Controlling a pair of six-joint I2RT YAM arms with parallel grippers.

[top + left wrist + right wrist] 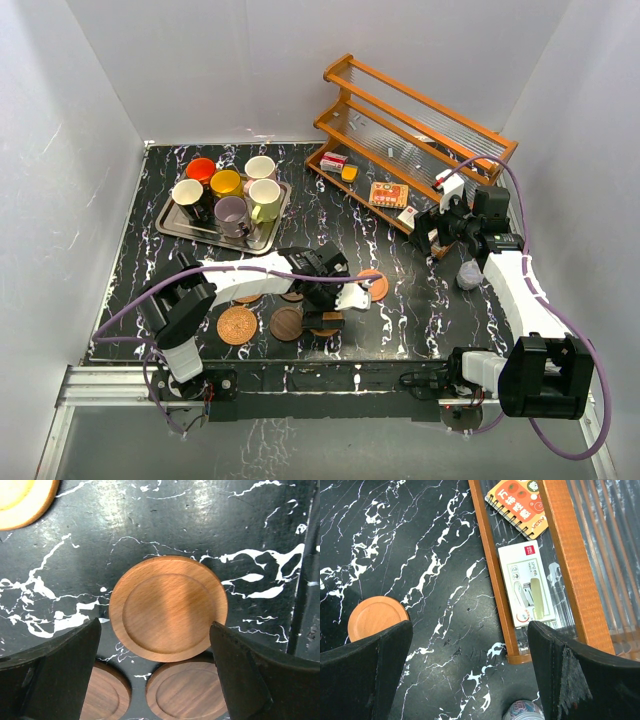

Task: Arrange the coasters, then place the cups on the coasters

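My left fingers [65,670] stand wide and hold nothing, straddling an orange-brown coaster [168,608] that lies flat on the table [210,525]. Its near edge crowds two dark brown coasters [187,695], and I can't tell whether it rests on them. I'd drop straight down, set both tips on the rim's widest line and close gently, so the thin disc neither flips nor drags its neighbours. My right fingers [365,675] are also wide and empty, beside the rack [490,580]. The cups [225,185] sit on the tray [172,228], close together.
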